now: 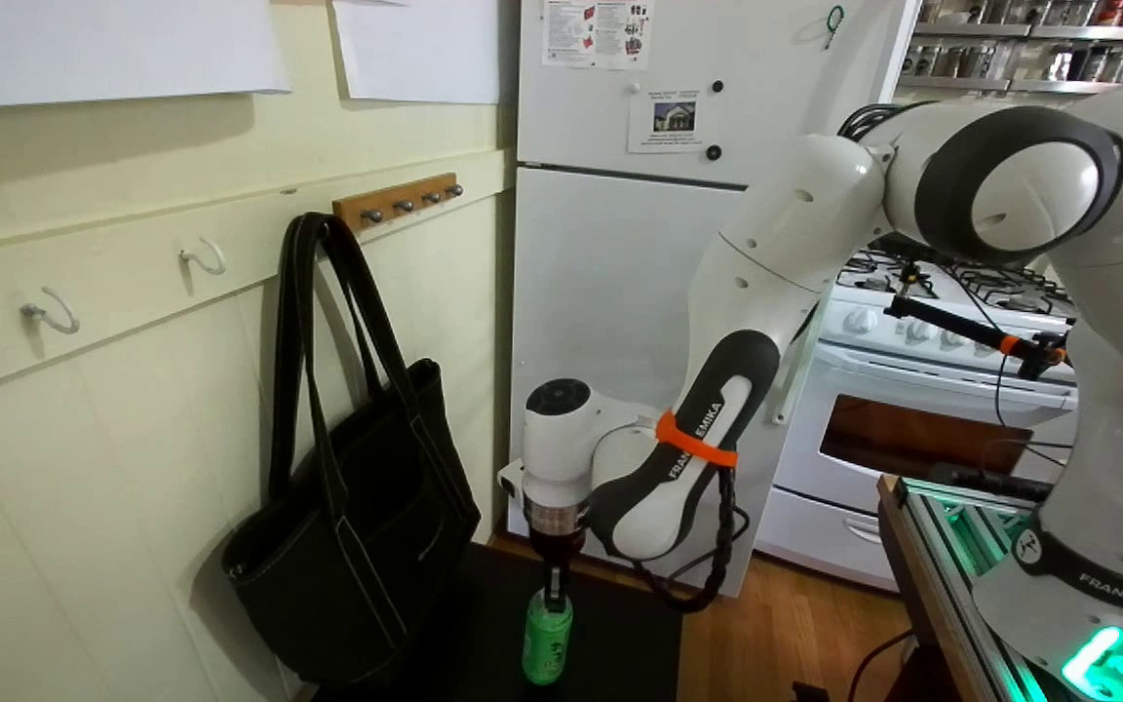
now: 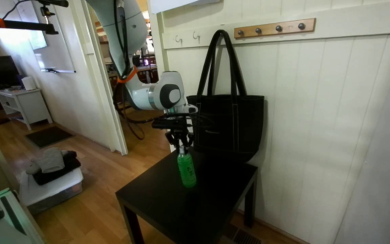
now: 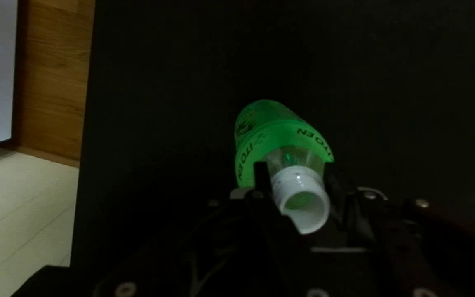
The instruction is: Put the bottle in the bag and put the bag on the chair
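The bottle [image 2: 186, 169] is held by its neck: in the wrist view it is pinched in the gripper [image 3: 295, 175], with 1 of the 2 fingers [image 3: 263, 177] set against each side. The bottle is thus placed directly below the jaws, its long axis steep but slightly tilted; in the wrist view its base is pointed toward the top of the frame. Whether the base is touching the flat black top of the chair [image 2: 212, 193] or is held just above it cannot be told.

The coming move is judged to turn on height. The bag [image 2: 230, 125] is hung against the wall [image 2: 317, 84], right of centre in an exterior view, and its upper rim is set well above the bottle, up and to the right in the frame. In an exterior view where the handles [image 1: 293, 302] are seen left of centre, it is found up and to the left. A lift, then a carry over the rim, is probably needed; a snag on a handle could be met.

The bag's inside is too dark to be read. The bottle's white mouth appears uncapped; its contents cannot be told. At the lower left, a storage box [image 2: 54, 197] is topped with grey and black cloth [image 2: 51, 161].
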Controlling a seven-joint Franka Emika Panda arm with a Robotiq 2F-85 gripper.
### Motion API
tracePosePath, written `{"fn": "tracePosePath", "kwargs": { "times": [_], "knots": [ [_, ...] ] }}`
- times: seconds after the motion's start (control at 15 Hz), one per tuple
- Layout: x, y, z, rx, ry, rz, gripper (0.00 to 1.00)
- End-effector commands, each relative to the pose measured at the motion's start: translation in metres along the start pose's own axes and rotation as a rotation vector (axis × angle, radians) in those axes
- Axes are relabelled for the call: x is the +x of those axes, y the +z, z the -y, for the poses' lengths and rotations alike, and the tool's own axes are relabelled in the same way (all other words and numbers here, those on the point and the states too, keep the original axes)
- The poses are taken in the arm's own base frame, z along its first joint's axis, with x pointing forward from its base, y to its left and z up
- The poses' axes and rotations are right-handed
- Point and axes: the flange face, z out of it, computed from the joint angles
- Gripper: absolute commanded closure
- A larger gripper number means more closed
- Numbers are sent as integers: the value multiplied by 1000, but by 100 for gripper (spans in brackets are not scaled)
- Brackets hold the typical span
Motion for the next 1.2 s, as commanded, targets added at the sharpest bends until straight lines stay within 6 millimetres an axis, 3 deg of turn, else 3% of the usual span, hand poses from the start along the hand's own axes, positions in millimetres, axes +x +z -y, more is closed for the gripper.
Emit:
{"fn": "tracePosePath", "kwargs": {
  "times": [0.0, 0.6, 1.13],
  "knots": [
    [-6, -50, 7, -21, -82, 27, 88],
    [3, -179, -5, -154, -181, 50, 88],
    [26, -258, -21, -291, -284, -21, 88]
  ]
}}
